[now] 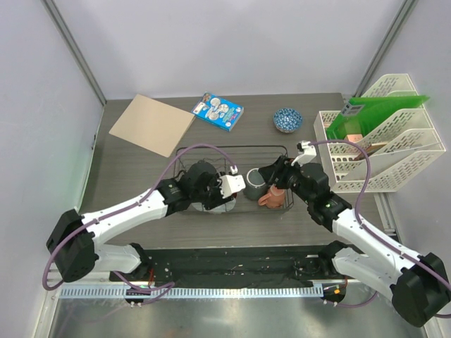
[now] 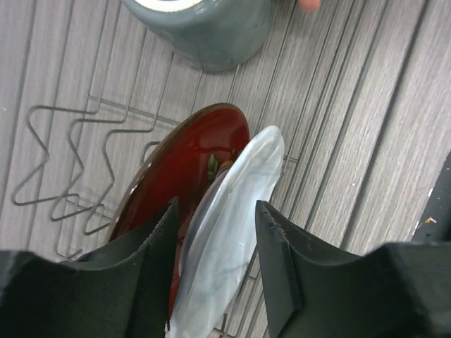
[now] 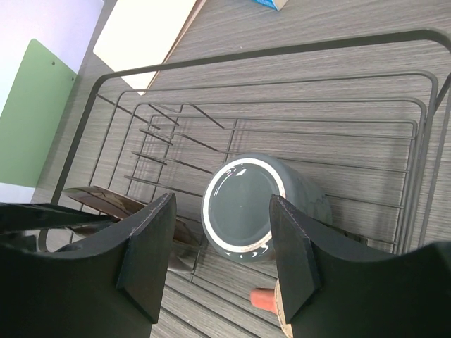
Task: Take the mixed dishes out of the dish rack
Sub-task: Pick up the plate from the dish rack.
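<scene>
Two plates on edge in dish rack [image 3: 282, 51], leaning together. Left pincer [image 2: 216, 211], fingers spread, straddles rim of pale plate [image 2: 236, 190], rim running along gap; red plate [image 2: 180, 158] just beside. Right pincer [image 3: 222, 204] spread above dark grey mug [image 3: 254, 211] in rack.

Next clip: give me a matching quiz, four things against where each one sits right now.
Things:
1. blue bowl
2. grey mug
3. red plate
4. green folder

Places:
A. on edge in the rack, at the left claw
B. in the white organiser
C. on the table, outside the rack
D. in the rack beside the pink mug

Pairs: 1-C, 2-D, 3-A, 4-B.
</scene>
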Robot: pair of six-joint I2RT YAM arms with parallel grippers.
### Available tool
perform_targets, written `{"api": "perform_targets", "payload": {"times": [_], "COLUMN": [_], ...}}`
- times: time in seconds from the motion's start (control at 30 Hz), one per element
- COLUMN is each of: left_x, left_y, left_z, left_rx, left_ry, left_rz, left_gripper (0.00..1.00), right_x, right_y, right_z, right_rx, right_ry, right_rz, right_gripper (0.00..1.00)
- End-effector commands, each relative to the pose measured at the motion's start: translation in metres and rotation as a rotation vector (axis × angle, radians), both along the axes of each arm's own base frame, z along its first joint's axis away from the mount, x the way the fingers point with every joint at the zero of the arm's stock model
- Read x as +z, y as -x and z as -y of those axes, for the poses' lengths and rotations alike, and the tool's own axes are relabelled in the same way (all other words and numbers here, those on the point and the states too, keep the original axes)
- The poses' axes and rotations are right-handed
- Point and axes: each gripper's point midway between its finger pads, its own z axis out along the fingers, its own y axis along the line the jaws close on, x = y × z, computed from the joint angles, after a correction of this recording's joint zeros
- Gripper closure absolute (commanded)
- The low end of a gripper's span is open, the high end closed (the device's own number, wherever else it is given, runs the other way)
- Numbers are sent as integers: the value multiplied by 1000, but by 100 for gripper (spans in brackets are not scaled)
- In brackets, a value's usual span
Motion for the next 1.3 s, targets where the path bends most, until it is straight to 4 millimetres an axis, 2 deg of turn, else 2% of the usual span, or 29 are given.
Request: {"api": "perform_targets", "payload": {"times": [0.0,0.17,0.37,0.43,1.0,1.1,1.27], "left_x": [2,-5,6,9,46,59,91], "left_y": [-11,-15,-17,-16,-11,-9,-10], "left_z": [4,0,-4,-5,-9,-7,-11], "left_rx": [30,48,65,67,-10,-26,-25], "left_ry": [28,3,18,22,43,56,76], "left_rz": [35,44,74,82,211,251,322], "left_gripper": [58,79,92,100,100,100,100], "right_x": [14,13,13,12,12,13,18], "right_y": [0,1,1,1,-1,-2,-4], "right_z": [5,7,7,7,3,4,2], "right_rx": [-24,-26,-27,-26,-24,-26,-23], "right_ry": [-11,-8,-10,-10,-23,-19,-23], "right_rz": [57,57,57,54,38,38,43], "right_gripper": [39,39,39,39,39,39,39]}}
